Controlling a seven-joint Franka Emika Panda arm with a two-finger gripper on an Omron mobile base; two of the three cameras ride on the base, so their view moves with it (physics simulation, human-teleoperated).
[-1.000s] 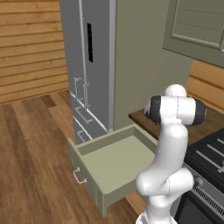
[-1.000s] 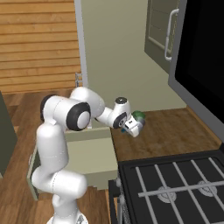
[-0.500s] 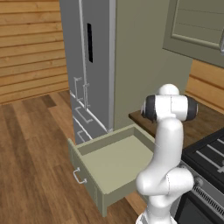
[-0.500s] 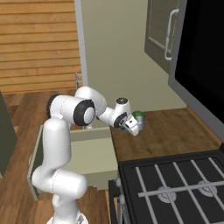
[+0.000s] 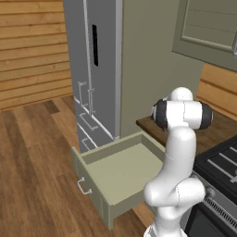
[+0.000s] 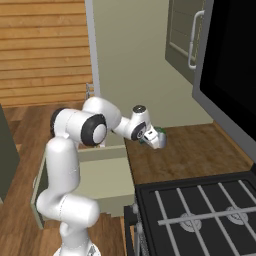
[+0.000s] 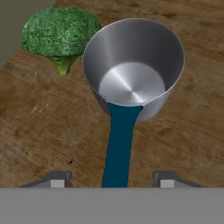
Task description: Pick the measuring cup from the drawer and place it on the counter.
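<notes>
The measuring cup [image 7: 133,70], shiny silver with a teal handle [image 7: 119,148], stands upright on the dark wood counter [image 7: 183,144]. Its handle runs back between my gripper's [image 7: 113,180] two fingertips [image 7: 57,180], which stand wide apart and clear of it, so the gripper is open. In the right base view the gripper [image 6: 154,139] hovers low over the counter's [image 6: 200,155] left end with the cup [image 6: 161,141] at its tip. The olive-beige drawer [image 5: 120,171] is pulled out, and its inside looks bare; it also shows below the arm [image 6: 102,175].
A green broccoli piece [image 7: 59,33] lies on the counter just beside the cup, also visible as a green spot [image 6: 161,132]. The black stove [image 6: 200,210] borders the counter on the near side. The grey fridge [image 5: 92,69] stands beyond the drawer. A wall cabinet [image 6: 187,40] hangs above.
The arm's shoulder and elbow have swung a little, while the hand has stayed low over the counter's left end beside the broccoli. The drawer has not moved.
</notes>
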